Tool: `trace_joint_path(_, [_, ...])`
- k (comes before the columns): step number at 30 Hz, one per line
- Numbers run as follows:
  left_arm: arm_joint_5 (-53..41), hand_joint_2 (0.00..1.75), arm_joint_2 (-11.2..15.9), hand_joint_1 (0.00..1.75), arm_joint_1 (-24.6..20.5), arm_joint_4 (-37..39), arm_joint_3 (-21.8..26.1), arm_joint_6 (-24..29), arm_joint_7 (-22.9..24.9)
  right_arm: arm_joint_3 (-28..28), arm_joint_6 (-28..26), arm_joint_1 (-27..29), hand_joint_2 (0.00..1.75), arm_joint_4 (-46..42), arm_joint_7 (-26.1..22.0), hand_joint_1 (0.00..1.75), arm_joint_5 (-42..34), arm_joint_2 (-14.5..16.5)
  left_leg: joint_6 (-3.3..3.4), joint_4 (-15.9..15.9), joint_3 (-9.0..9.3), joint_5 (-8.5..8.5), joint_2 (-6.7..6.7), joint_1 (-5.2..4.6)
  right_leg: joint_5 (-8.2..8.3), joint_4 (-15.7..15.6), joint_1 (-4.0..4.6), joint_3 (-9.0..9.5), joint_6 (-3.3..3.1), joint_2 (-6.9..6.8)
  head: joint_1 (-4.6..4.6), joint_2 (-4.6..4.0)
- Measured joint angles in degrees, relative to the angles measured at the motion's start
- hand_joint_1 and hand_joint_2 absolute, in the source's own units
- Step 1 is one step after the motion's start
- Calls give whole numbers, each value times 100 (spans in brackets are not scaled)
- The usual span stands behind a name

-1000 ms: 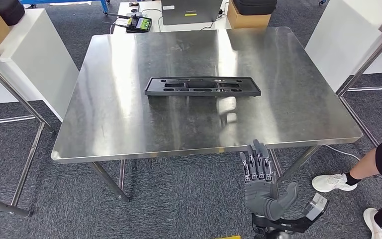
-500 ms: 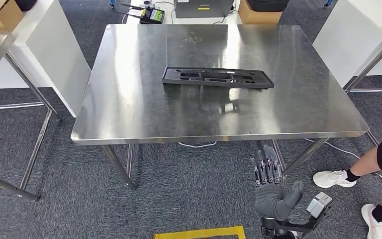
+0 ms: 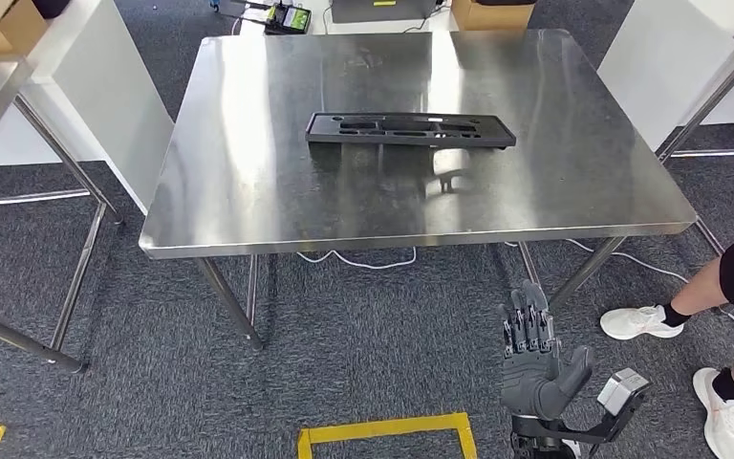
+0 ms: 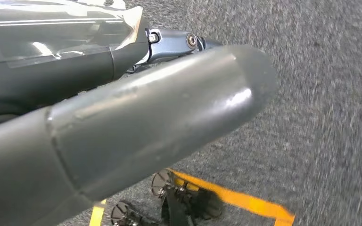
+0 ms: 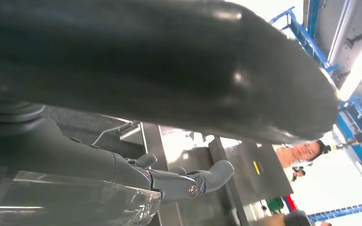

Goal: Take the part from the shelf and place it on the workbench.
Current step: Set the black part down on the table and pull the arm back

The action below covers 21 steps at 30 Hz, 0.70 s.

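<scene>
A: Steel counter (image 3: 248, 191) status, left to right?
B: Left robot hand (image 4: 122, 136) hangs over carpet, can't tell its fingers. Black part (image 3: 410, 128) lies flat mid-counter, toward the far side.
A: Right robot hand (image 3: 533, 359)?
B: Low, before the counter's near edge, fingers straight, thumb out, holding nothing. Person's legs (image 3: 717, 306) far right.

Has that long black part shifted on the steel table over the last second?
No. The black part lies at the same spot on the table, midway across toward the far side; the whole picture shifted, so the camera moved.

Black part (image 3: 410, 128) on silver workbench (image 3: 248, 182), grey carpet (image 3: 363, 354), yellow floor tape (image 3: 387, 429).
</scene>
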Motion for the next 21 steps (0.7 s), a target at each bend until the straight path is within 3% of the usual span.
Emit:
trace_joint_path(3, [-215, 0, 5, 0, 4, -3, -195, -269, -73, -420, -26, 200, 0, -225, 88, 0, 163, 273, -170, 1208, -185, -878, -12, 50, 280, 23, -29, -304, -249, -62, -31, 0])
trace_joint_path(4, [-259, 0, 7, 0, 2, -4, -247, -332, -95, -541, -21, 276, 0, -318, 110, 0, 198, 356, -203, 1529, -147, -1081, -13, 64, 354, 48, -3, -396, -282, -75, -41, 0])
trace_joint_path(6, [-274, 0, 12, 0, 0, -4, -288, -365, -103, -651, 0, 341, 0, -409, 146, 0, 228, 425, -197, 1064, 277, -768, -14, 89, 404, 121, -4, -502, -251, -72, -42, 0])
trace_joint_path(8, [-285, 0, 20, 0, -4, -5, -331, -378, -104, -734, 23, 378, 0, -480, 187, 0, 269, 484, -162, 383, 727, -652, -21, 78, 440, 198, 10, -602, -197, -71, -40, 0])
trace_joint_path(9, [-291, 0, 24, 0, -5, -6, -350, -381, -104, -767, 33, 385, 0, -505, 207, 0, 292, 513, -138, 176, 836, -662, -25, 60, 467, 222, 14, -641, -156, -74, -38, 0])
trace_joint_path(11, [-297, 0, 30, 0, -6, -9, -366, -382, -97, -822, 63, 391, 0, -530, 240, 0, 333, 557, -84, 64, 829, -657, -27, 20, 542, 234, 9, -703, -63, -76, -37, 0])
trace_joint_path(13, [-301, 0, 29, 0, -19, -10, -368, -381, -77, -884, 117, 402, 0, -544, 274, 0, 381, 591, 6, -69, 789, -593, -7, 30, 486, 325, 16, -812, -12, -60, -34, 0])
trace_joint_path(16, [-307, 0, 31, 0, -45, -13, -369, -367, -34, -955, 224, 401, 0, -546, 348, 0, 493, 620, 145, -193, 613, -421, 17, 47, -93, 1043, 2, -1114, -66, -18, 29, 0])
trace_joint_path(17, [-306, 0, 33, 0, -47, -15, -368, -361, -22, -965, 257, 398, 0, -535, 379, 0, 539, 631, 157, -191, 536, -360, 26, 44, -264, 1373, -19, -1188, -70, -13, 49, 0])
trace_joint_path(18, [-305, 0, 36, 0, -47, -16, -368, -358, -14, -969, 285, 395, 0, -516, 415, 0, 586, 642, 153, -189, 457, -297, 34, 43, -326, 1614, -41, -1206, -35, -11, 56, 0])
trace_joint_path(19, [-305, 0, 37, 0, -47, -16, -368, -357, -9, -971, 305, 390, 0, -488, 440, 0, 630, 653, 141, -186, 377, -234, 41, 46, -280, 1707, -67, -1154, 30, -11, 57, 0])
trace_joint_path(21, [-305, 0, 38, 0, -50, -17, -368, -356, -7, -970, 327, 371, 0, -419, 469, 0, 691, 665, 91, -172, 214, -105, 48, 65, 6, 1326, -126, -782, 193, -11, 61, 0])
